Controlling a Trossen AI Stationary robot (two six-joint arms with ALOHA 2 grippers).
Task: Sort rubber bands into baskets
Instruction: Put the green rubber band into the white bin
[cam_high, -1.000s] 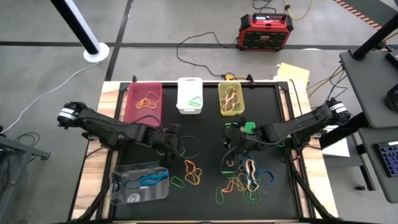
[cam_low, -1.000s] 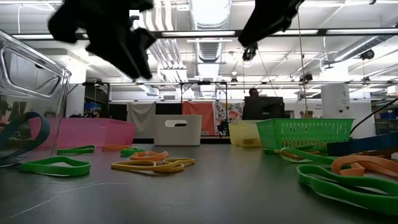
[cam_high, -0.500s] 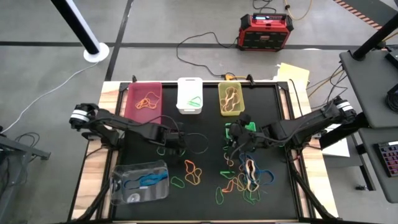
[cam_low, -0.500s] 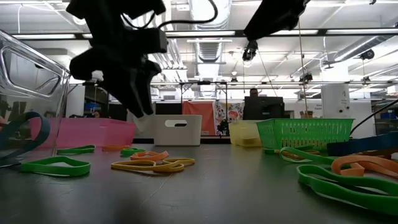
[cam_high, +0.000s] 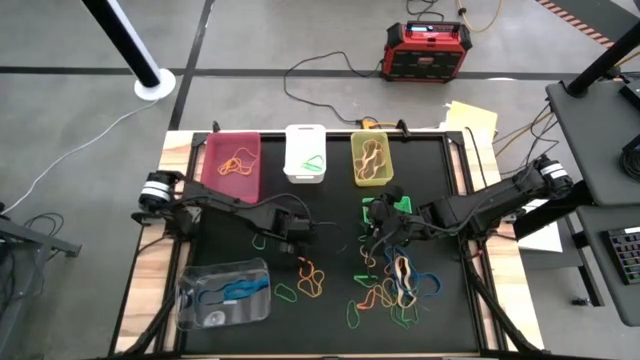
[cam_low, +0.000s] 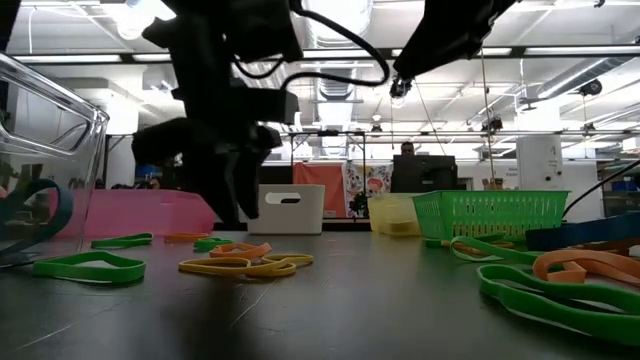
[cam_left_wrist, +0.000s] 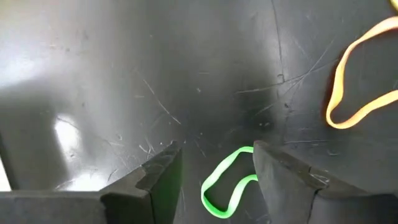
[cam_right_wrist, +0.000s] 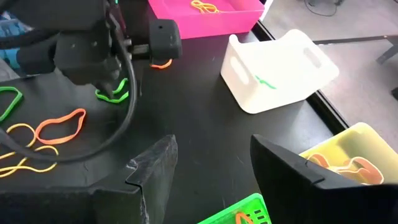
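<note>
- The left gripper (cam_high: 300, 238) is held low over the middle of the black table (cam_high: 330, 330); its jaws stand apart and nothing is gripped between them.
- In the left wrist view, a green rubber band (cam_left_wrist: 229, 188) is seen lying on the table in the gap between the two fingers (cam_left_wrist: 155, 177), untouched as far as can be judged; an orange band (cam_left_wrist: 364, 81) lies apart from it.
- The right gripper (cam_high: 372, 222) is held beside the small green mesh basket (cam_high: 392, 207), right of centre; its jaws are seen parted in the right wrist view, with nothing between them.
- A loose heap of rubber bands (cam_high: 395, 285) in orange, yellow, green and blue is spread over the near right part of the table; an orange one and a yellow one lie nearer the middle.
- Along the far edge three baskets are lined up: a pink one (cam_high: 231, 165) holding orange bands, a white one (cam_high: 305, 155) holding a green band, and a yellow one (cam_high: 371, 160) holding orange bands.
- A clear basket (cam_high: 224, 293) with a blue band stands at the near left.
- No readable brand, label or writing can be made out on anything.
</note>
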